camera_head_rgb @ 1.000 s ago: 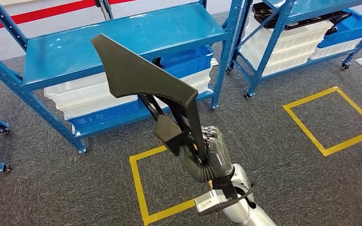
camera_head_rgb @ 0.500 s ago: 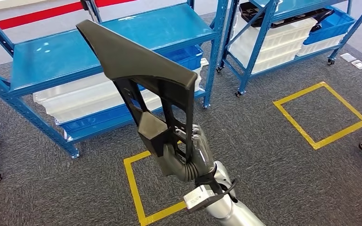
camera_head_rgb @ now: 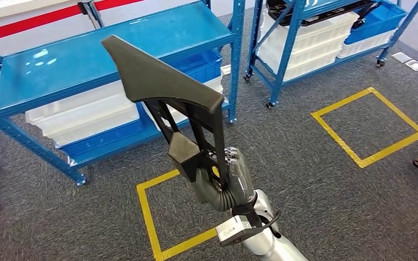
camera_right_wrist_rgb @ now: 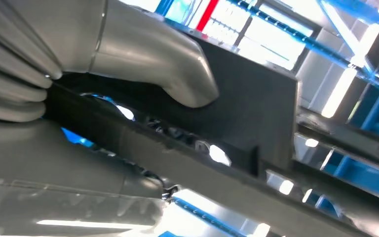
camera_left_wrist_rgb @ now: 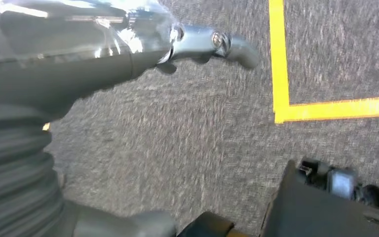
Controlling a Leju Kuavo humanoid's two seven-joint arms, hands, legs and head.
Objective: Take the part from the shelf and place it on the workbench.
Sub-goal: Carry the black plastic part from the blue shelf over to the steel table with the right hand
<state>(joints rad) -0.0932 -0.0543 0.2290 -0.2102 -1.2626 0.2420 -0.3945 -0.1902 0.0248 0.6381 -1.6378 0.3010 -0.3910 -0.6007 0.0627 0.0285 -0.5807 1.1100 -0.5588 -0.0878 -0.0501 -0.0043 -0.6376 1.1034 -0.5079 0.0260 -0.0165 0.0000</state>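
Silver arm, grey hand, ribbed wrist cover.

The right hand (camera_head_rgb: 226, 176) is matte grey, with darker fingers (camera_head_rgb: 234, 157) showing small metallic links along their backs. A dark grey ribbed cover (camera_head_rgb: 223, 198) wraps the wrist, and below it sits a white, boxy camera module (camera_head_rgb: 233, 232) with a black cable (camera_head_rgb: 266, 220) looping around the polished silver forearm (camera_head_rgb: 275, 247). In the right wrist view the thick grey thumb (camera_right_wrist_rgb: 168, 64) is smooth and rounded at the tip. The left hand (camera_left_wrist_rgb: 79, 64) has the same grey shell and ribbed cover (camera_left_wrist_rgb: 15, 173); one of its fingers (camera_left_wrist_rgb: 212, 42) is shiny metal with round screw heads.
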